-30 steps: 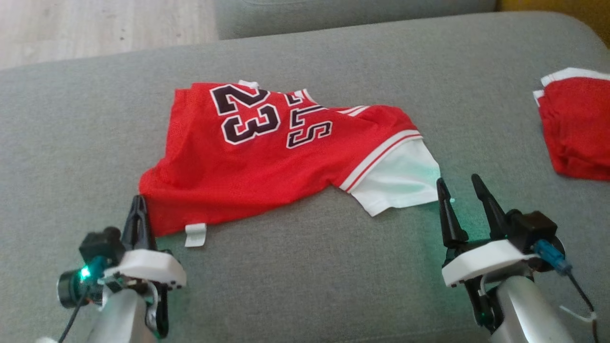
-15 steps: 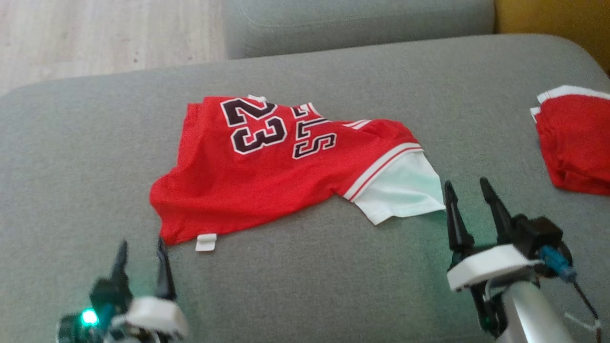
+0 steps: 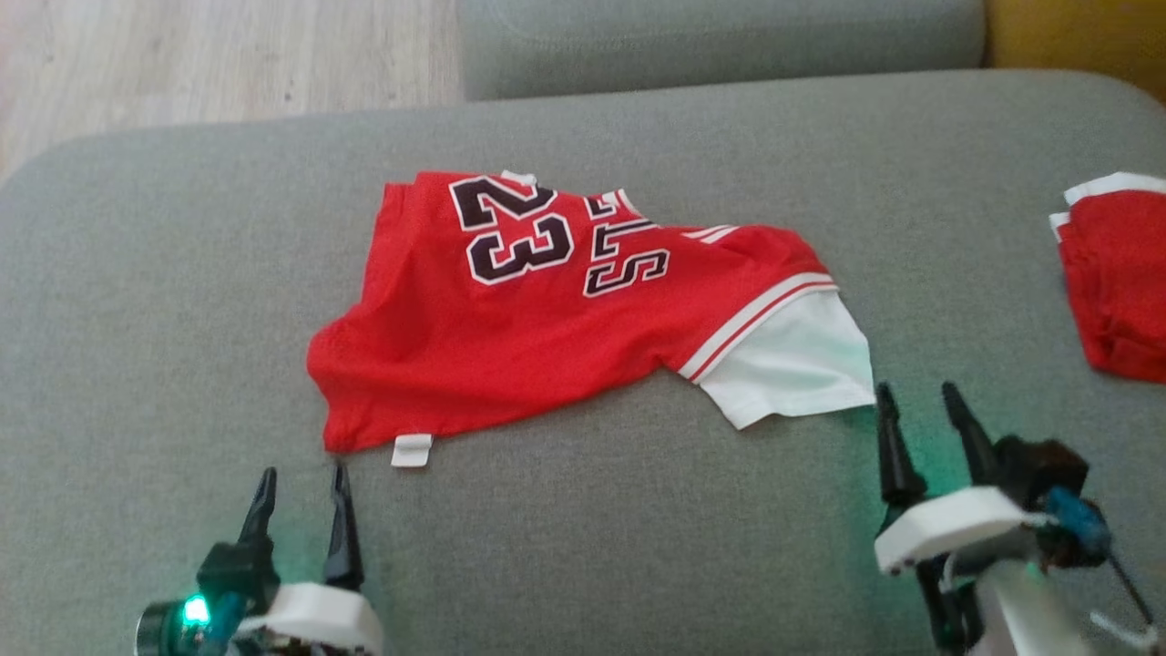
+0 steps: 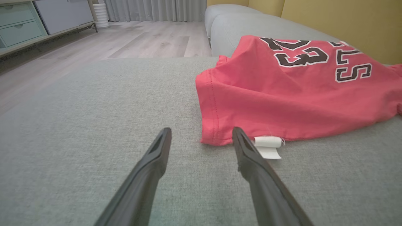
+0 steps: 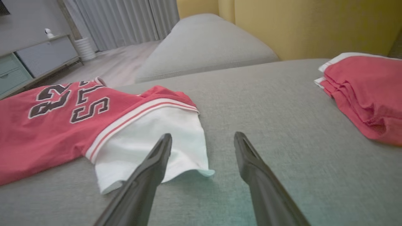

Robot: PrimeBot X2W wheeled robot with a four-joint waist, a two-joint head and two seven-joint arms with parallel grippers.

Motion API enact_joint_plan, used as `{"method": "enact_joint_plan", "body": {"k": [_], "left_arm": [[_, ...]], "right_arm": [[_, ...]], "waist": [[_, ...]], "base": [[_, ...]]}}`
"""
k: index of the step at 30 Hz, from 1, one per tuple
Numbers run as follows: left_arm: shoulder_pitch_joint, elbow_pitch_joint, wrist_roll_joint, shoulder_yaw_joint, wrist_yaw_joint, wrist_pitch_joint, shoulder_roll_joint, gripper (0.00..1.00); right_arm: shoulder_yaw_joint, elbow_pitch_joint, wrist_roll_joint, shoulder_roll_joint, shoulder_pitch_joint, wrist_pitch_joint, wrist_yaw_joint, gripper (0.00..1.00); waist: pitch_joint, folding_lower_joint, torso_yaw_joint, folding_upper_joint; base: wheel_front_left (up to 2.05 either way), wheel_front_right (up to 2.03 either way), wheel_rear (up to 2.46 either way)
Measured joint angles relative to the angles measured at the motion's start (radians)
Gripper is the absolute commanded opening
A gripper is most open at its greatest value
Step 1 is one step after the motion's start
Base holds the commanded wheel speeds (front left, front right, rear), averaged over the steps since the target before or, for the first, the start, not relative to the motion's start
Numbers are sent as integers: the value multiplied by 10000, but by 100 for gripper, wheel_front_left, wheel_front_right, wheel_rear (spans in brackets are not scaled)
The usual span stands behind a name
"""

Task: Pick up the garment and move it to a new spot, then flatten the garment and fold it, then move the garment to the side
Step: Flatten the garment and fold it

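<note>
One jersey (image 3: 547,346), one folded red stack (image 3: 1119,273), two end effectors (image 3: 303,472) (image 3: 915,389)

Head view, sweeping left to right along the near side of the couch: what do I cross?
Left gripper → jersey's white tag → jersey's white sleeve → right gripper → folded red garments at the far right.

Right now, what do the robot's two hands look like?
Left gripper and right gripper each have two long, tapered black fingers on a white block, with a black camera beside it. The left shows a green light; the right sits on a pale silvery forearm, with a blue connector and black cable.
</note>
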Motion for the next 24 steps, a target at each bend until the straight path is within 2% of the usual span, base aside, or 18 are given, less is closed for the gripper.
{"method": "enact_joint_plan", "body": {"k": [6,11,17,18,19,24], "left_arm": [[-593,4,-2,-326,-88,0,-58,100],[-680,81,-71,-516,-84,0,-58,100],[-731,144,-136,-537,-77,0,-63,100],[-736,144,-140,-535,-75,0,-61,100],[-736,146,-192,-537,-73,0,-61,100],[-721,148,-474,-525,-59,0,-59,100]], "right_arm": [[-698,1843,-483,-4,-1532,8,0,100],[-780,3354,-1085,-2,-1970,284,0,100],[-543,4165,-995,-59,-2379,261,0,98],[-449,4220,-895,-90,-2379,251,0,64],[-326,4312,-784,-113,-2379,245,0,0],[-525,4614,-481,35,-2308,27,4,0]], "waist": [[565,3,236,0],[781,2,476,0],[801,1,548,0],[766,1,548,0],[724,1,542,0],[496,1,382,0]], "base": [[0,0,0],[0,0,0],[0,0,0],[0,0,0],[0,0,0],[0,0,0]]}}
